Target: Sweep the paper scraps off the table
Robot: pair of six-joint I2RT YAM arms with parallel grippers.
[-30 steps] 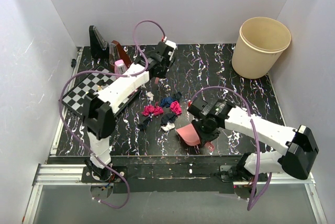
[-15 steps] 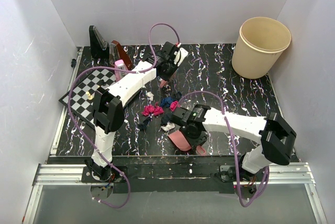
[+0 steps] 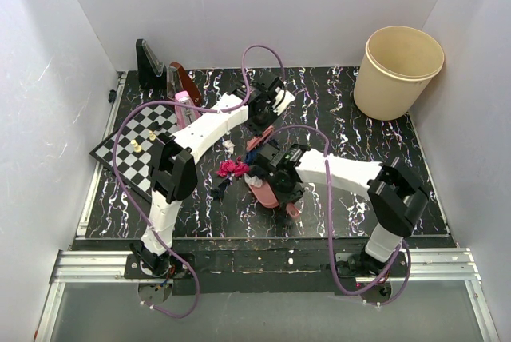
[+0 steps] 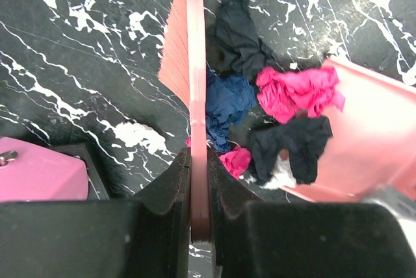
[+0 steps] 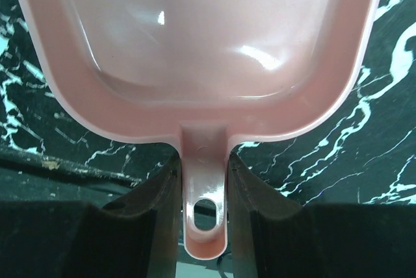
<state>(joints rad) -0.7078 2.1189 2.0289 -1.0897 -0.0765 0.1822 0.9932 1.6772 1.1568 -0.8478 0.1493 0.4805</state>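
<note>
Now, you see both arms have closed in. The left gripper (image 4: 199,184), clamped on the brush (image 4: 187,63), and the right gripper (image 5: 207,184), clamped on the dustpan (image 5: 208,50), bracket the paper scraps (image 4: 286,93) at the centre of the table (image 3: 339,106). Sweeping in looks ready.

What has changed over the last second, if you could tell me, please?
The right end effector moved the pink dustpan leftward up to the paper scraps; the left end effector carried the brush rightward behind them. Both grips held. The bin and chessboard stayed put.
</note>
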